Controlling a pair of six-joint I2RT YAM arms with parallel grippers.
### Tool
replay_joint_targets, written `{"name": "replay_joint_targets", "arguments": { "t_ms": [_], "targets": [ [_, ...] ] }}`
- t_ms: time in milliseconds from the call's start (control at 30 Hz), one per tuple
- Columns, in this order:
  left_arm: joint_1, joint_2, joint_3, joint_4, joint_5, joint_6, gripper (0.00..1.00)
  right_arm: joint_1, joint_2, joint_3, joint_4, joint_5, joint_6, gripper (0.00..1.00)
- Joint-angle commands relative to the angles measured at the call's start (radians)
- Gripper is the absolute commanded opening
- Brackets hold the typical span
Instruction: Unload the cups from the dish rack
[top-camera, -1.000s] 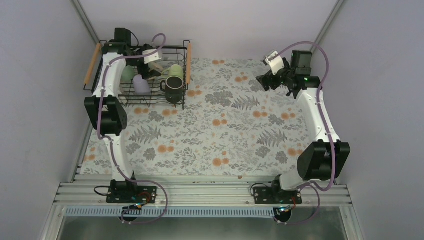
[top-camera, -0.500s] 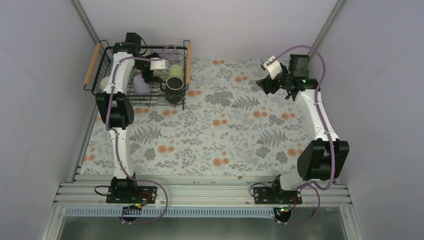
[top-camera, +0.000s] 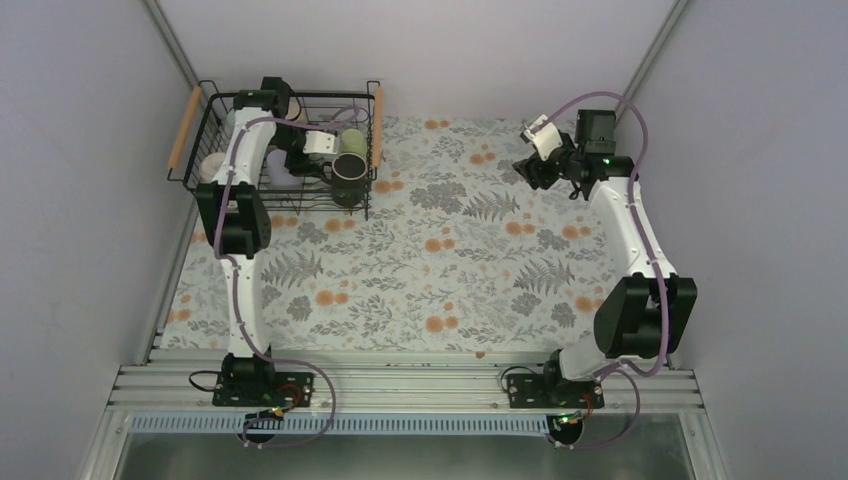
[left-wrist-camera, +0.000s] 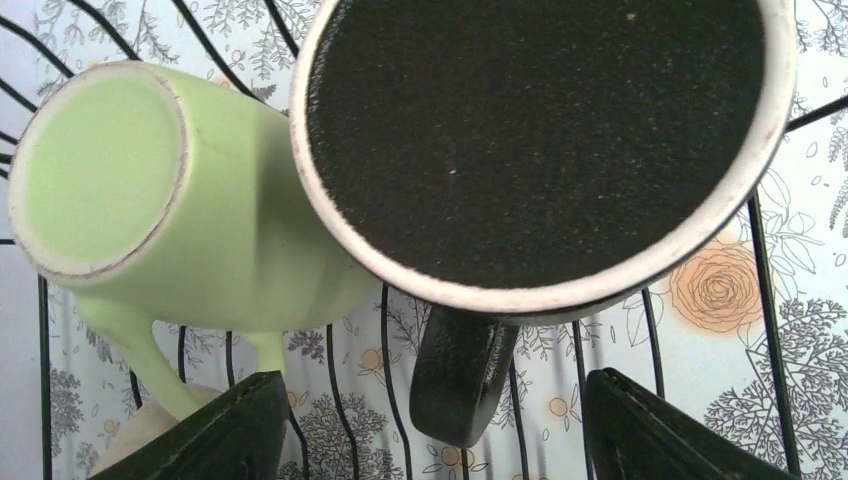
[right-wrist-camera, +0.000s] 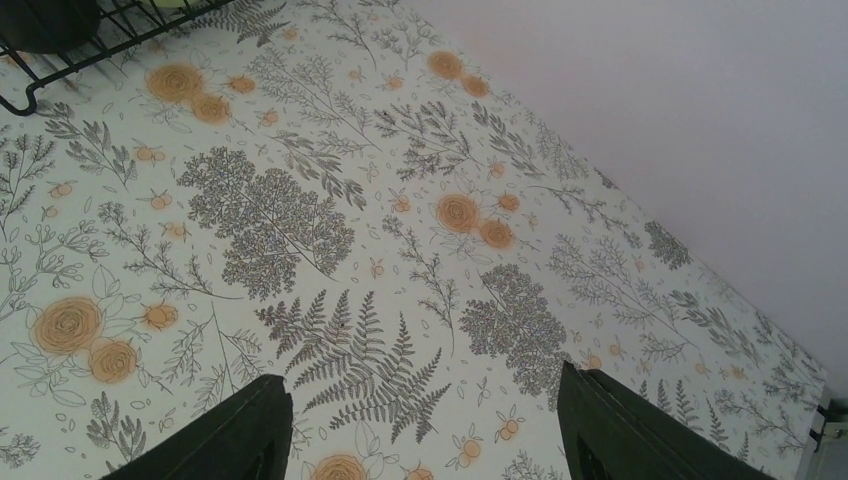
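The black wire dish rack stands at the far left. It holds a black cup, a light green cup, a lavender cup and a pale cup. My left gripper is inside the rack, open, beside the black cup. In the left wrist view the black cup lies bottom towards the camera, its handle between my open fingers, untouched. The light green cup leans against it. My right gripper is open and empty over the far right of the table.
The rack has orange-brown wooden handles on both sides, and its wires run under the cups. A floral tablecloth covers the table. The right wrist view shows a rack corner and the grey back wall.
My left arm has moved down and turned inside the rack, staying by the black cup. My right gripper has shifted slightly and stays open.
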Motion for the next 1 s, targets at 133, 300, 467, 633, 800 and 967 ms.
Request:
{"name": "replay_joint_targets", "arguments": {
  "t_ms": [133, 300, 467, 633, 800, 967],
  "targets": [
    [-0.030, 0.045, 0.038, -0.027, -0.016, 0.031, 0.69, 0.010, 0.045, 0.040, -0.029, -0.021, -0.011, 0.63],
    [-0.044, 0.061, 0.055, -0.027, -0.026, 0.025, 0.63, 0.010, 0.065, 0.044, -0.036, -0.008, -0.015, 0.57],
    [-0.051, 0.082, 0.072, -0.026, -0.057, 0.014, 0.54, 0.009, 0.071, 0.038, -0.043, -0.009, -0.019, 0.49],
    [-0.053, 0.080, 0.088, -0.026, -0.051, 0.004, 0.37, 0.009, 0.074, 0.037, -0.049, -0.017, -0.019, 0.41],
    [-0.057, 0.076, 0.085, -0.027, -0.066, -0.017, 0.21, 0.009, 0.075, 0.038, -0.040, -0.015, -0.007, 0.38],
    [-0.059, 0.051, 0.068, -0.026, -0.046, -0.023, 0.03, 0.010, 0.071, 0.038, -0.032, -0.011, 0.005, 0.37]
  ]
}}
